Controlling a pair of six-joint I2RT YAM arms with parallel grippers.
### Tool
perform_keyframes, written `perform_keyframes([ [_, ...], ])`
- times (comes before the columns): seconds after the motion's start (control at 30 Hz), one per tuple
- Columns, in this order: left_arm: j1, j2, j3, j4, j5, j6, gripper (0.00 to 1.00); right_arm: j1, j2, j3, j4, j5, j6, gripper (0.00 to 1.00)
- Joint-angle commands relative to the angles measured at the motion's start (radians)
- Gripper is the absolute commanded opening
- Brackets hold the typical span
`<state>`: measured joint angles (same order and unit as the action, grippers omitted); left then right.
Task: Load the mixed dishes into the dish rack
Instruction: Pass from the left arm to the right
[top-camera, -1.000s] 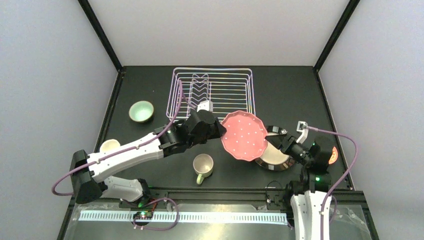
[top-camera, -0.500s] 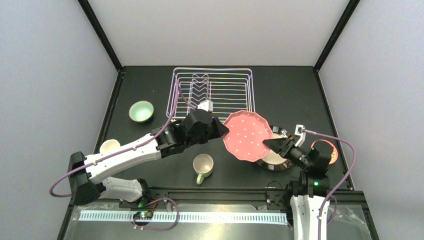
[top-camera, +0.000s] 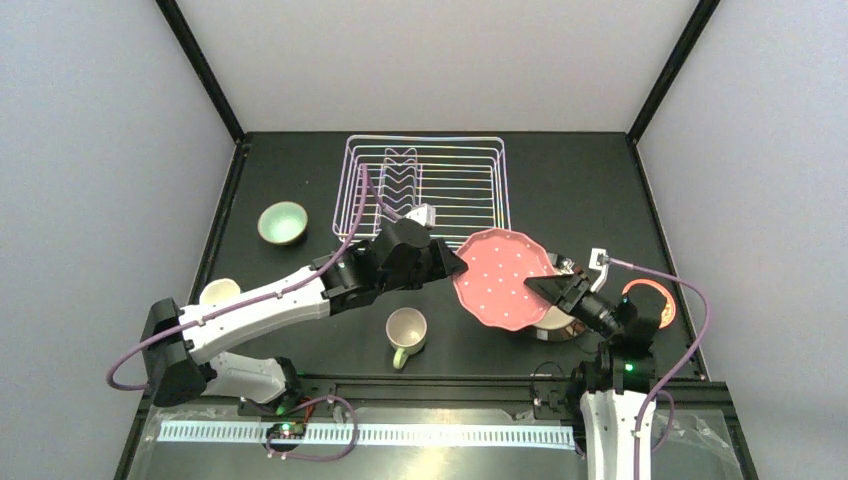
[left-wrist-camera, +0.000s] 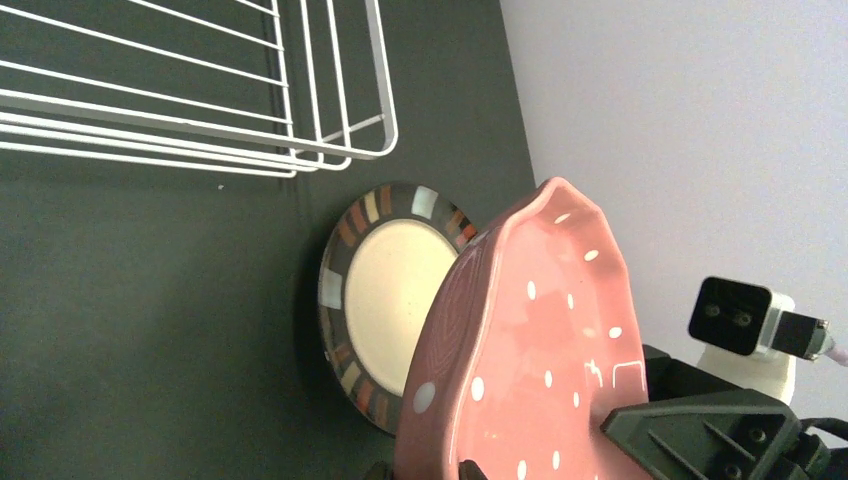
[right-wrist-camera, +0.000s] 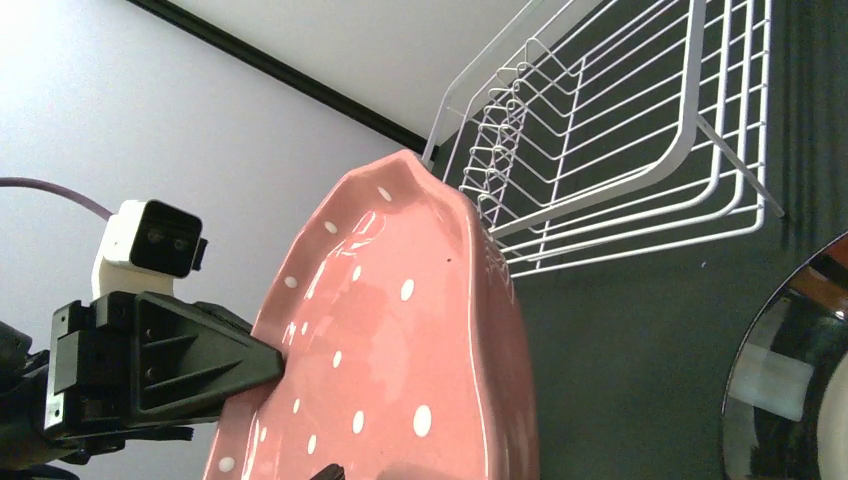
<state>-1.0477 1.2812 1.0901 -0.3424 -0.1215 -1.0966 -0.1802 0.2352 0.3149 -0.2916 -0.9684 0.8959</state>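
Left pincer (top-camera: 450, 265) clamped on the left rim of the pink dotted plate (top-camera: 500, 280), plate off the table (top-camera: 580, 190) and tipped up on a slant, dotted face toward the overhead camera

Plate hangs just in front of the dish rack (top-camera: 430, 175), near its right front corner, and partly over the dark-rimmed plate (left-wrist-camera: 390, 290), which lies flat on the table underneath

Right pincer (top-camera: 545, 290) has its jaws closed on the plate's near-right edge, one on the dotted face and one behind, so the plate is gripped on that side too

Rack shows no dish in it, prongs bare; cream mug (top-camera: 405, 330) sits near the arm bases, pale-green bowl (top-camera: 282, 222) left of the rack, both well apart from the action

Step in hand, my read: first plate on its way to the rack, either a handover or a two-arm steadying of the plate in mid air

Next move calls for: if it's a handover, right jaws keep hold of the rim as the left lets go; then the plate goes more upright and edge-down into a gap between the zigzag prongs

Risk: glazed rim, plate could swing or slip onto the plate below
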Motion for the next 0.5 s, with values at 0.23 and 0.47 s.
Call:
perform_keyframes([
  [0.23, 0.026, 0.057, 0.041, 0.21, 0.152, -0.051, 0.01, -0.002, -0.002, -0.022, 0.106, -0.056, 0.115, 0.35],
  [0.47, 0.043, 0.059, 0.019, 0.244, 0.192, -0.073, 0.01, -0.002, 0.024, 0.004, 0.094, -0.07, 0.12, 0.0],
])
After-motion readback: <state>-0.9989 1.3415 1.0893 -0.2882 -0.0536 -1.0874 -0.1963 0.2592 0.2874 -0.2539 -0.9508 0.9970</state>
